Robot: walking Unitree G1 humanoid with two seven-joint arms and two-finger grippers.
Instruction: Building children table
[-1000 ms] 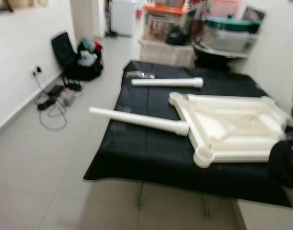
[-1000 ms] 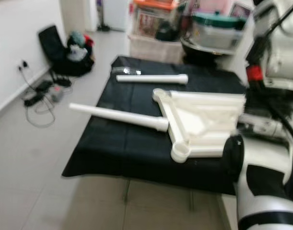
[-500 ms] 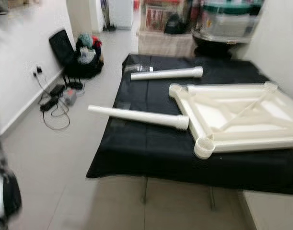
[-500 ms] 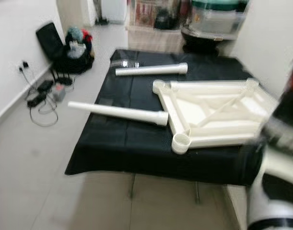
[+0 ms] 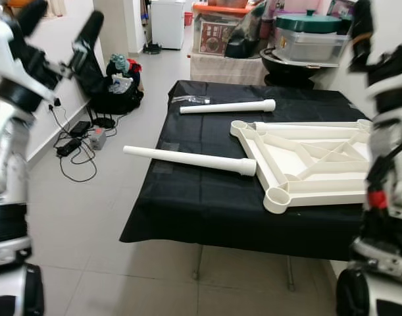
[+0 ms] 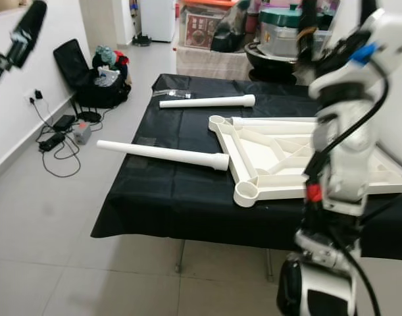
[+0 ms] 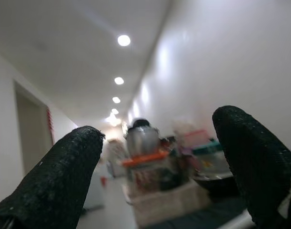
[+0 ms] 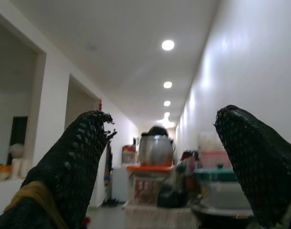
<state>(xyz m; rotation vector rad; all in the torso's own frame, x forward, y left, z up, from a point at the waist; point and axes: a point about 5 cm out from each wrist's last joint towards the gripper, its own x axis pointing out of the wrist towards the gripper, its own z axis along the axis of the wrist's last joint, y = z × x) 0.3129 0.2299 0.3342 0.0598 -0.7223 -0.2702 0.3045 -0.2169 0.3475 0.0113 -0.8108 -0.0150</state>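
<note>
An upside-down white plastic table top (image 5: 319,164) lies on a black cloth (image 5: 207,204) that covers a low table. One white leg (image 5: 187,158) lies beside its near-left corner socket (image 5: 277,197), hanging over the cloth's left edge. A second leg (image 5: 227,106) lies farther back. My left gripper (image 5: 59,23) is raised high at the left, open and empty, well away from the parts. On the right, the right arm (image 6: 345,131) is lifted above the table top. The right gripper (image 8: 159,167) is open and points along the hall, holding nothing.
A clear plastic bag (image 5: 191,100) lies at the cloth's far-left corner. Black bags (image 5: 112,85) and cables (image 5: 75,131) sit on the floor by the left wall. Storage boxes and a large pot (image 5: 306,39) stand behind the table. Tiled floor is free in front and to the left.
Both arms have come down into view, grippers now held high. The camera has shifted a little. The table top and the two legs lie as before.
</note>
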